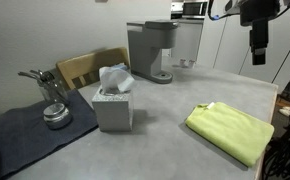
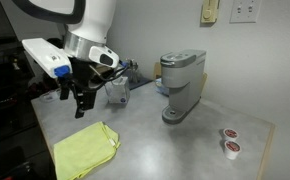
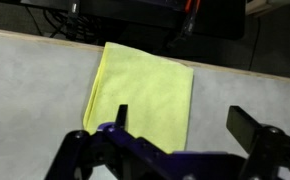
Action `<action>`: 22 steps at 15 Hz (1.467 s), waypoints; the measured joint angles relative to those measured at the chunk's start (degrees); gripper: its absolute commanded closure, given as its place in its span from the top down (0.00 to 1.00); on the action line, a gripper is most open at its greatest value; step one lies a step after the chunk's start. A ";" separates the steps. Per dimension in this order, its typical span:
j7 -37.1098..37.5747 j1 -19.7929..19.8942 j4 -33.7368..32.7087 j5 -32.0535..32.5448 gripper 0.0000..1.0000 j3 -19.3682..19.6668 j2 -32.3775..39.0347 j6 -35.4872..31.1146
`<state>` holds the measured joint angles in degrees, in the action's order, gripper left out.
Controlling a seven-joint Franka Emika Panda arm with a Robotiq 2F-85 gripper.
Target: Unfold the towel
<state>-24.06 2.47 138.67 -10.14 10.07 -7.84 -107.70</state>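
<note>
The lime yellow-green towel (image 1: 231,130) lies folded flat on the grey table near its edge, seen in both exterior views (image 2: 85,150) and in the wrist view (image 3: 143,92). My gripper (image 2: 77,98) hangs in the air well above the towel, open and empty. In an exterior view it shows at the top right (image 1: 259,50). In the wrist view the two fingers (image 3: 180,118) are spread wide, one over the towel's left part, one over bare table.
A grey tissue box (image 1: 113,106) with white tissue stands mid-table. A coffee machine (image 1: 152,50) stands at the back. A dark mat (image 1: 25,135) carries a metal tin (image 1: 56,116). Two small cups (image 2: 228,140) sit near one corner. The table edge runs beside the towel.
</note>
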 measured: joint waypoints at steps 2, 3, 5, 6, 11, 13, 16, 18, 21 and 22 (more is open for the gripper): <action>-0.73 0.53 -0.65 1.48 1.00 0.09 1.54 -0.01; -0.75 0.83 -0.96 2.47 1.00 0.09 2.38 -0.05; 0.91 1.42 -1.54 6.03 1.00 0.09 4.45 -0.97; 1.74 1.63 -1.77 7.36 1.00 0.09 5.40 -1.57; 2.16 1.71 -2.36 7.82 1.00 -0.05 6.82 -2.29; 1.93 1.71 -2.34 7.67 1.00 -0.55 6.76 -3.01; 1.92 1.71 -2.21 5.72 1.00 -0.86 8.08 -5.12; 2.03 1.83 -2.16 3.39 1.00 -0.84 10.11 -7.07; 2.08 2.29 -2.11 1.68 1.00 -0.84 13.65 -10.28; 2.04 2.45 -2.10 1.68 1.00 -0.84 14.76 -11.05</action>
<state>-22.02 4.91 136.57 -8.46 9.23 6.92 -118.75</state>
